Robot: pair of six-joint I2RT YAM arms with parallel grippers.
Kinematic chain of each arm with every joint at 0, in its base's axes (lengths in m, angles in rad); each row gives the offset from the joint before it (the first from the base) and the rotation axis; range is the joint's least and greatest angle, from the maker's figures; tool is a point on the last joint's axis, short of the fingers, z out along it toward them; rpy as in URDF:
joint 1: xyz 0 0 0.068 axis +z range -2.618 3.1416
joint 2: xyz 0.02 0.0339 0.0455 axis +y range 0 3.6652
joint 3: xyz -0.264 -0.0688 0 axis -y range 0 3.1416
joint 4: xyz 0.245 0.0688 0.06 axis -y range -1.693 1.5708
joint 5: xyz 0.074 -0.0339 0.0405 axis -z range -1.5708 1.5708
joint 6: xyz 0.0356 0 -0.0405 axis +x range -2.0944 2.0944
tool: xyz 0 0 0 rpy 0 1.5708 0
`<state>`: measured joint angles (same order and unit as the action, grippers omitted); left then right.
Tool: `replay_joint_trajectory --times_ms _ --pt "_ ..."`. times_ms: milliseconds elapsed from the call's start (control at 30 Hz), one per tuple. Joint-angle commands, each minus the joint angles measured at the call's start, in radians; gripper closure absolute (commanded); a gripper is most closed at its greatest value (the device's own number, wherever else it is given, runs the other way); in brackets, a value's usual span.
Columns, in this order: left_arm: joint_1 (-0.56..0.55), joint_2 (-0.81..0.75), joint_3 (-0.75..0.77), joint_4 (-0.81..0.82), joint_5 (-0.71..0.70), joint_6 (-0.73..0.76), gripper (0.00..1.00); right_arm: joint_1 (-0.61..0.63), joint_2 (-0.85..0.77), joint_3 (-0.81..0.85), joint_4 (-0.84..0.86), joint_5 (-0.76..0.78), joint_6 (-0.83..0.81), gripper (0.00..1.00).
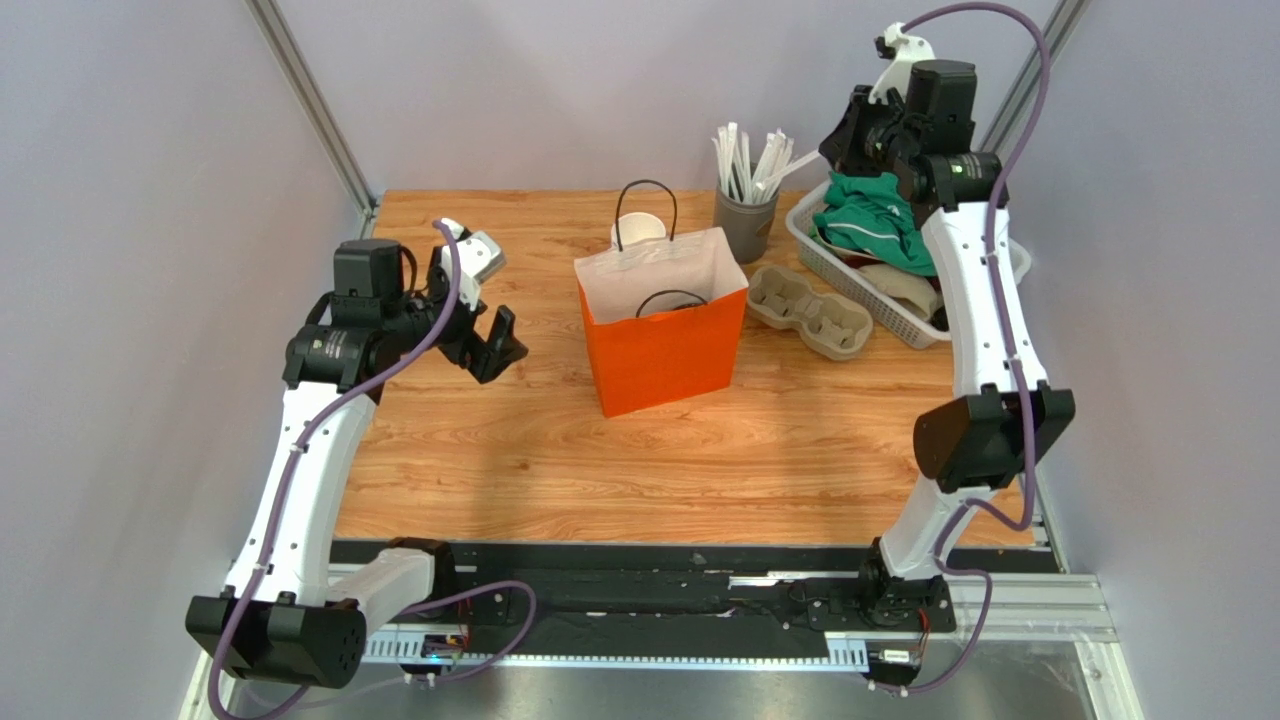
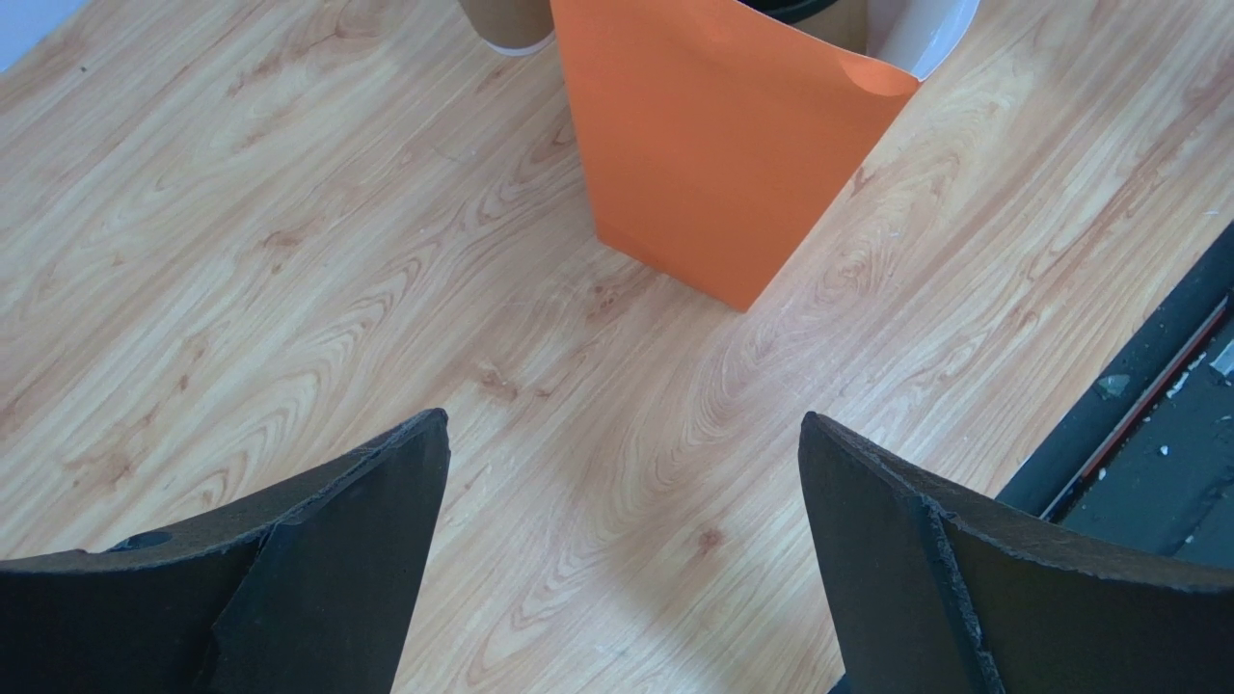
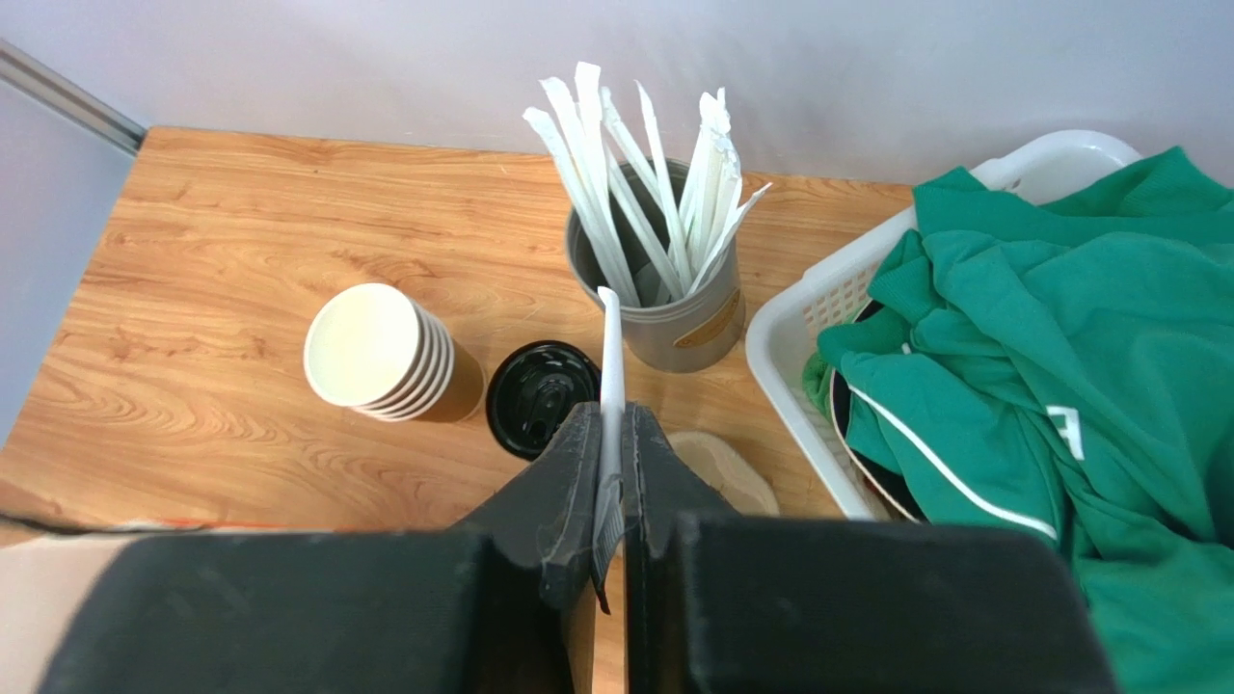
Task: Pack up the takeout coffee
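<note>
Rt tool (image 3: 610, 499) is clenched on one wrapped straw (image 3: 610, 376) up by the grey holder (image 3: 681, 311), while the left tool (image 2: 623, 422) hangs released over bare tabletop (image 1: 496, 465) near the orange bag (image 1: 661, 353). The takeout coffee (image 2: 848, 20) looks to be inside the bag (I only get a dark lid over a tan wall at the edge of the left wrist view, so not 100% sure). So I read this as the straw step. Next I need to carry it across to the bag mouth w/o clipping the handles, then let go.
</note>
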<state>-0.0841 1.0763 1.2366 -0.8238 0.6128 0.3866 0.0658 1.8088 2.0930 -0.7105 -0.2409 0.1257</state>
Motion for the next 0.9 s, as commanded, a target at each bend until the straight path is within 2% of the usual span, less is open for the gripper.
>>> replay_joint_trajectory --times_ms 0,433,733,867 --pt "0.007 -0.027 -0.006 0.037 0.021 -0.009 0.01 0.011 -0.124 -0.028 -0.046 0.002 -0.034 0.98" --pt "0.012 -0.042 -0.019 0.043 0.027 -0.012 0.01 0.075 -0.305 -0.022 -0.230 -0.120 -0.069 0.96" --pt "0.015 -0.047 -0.022 0.048 0.030 -0.014 0.01 0.252 -0.339 0.051 -0.363 -0.112 -0.106 0.97" --pt "0.015 -0.042 -0.022 0.049 0.031 -0.015 0.01 0.360 -0.332 0.061 -0.386 -0.043 -0.123 0.97"
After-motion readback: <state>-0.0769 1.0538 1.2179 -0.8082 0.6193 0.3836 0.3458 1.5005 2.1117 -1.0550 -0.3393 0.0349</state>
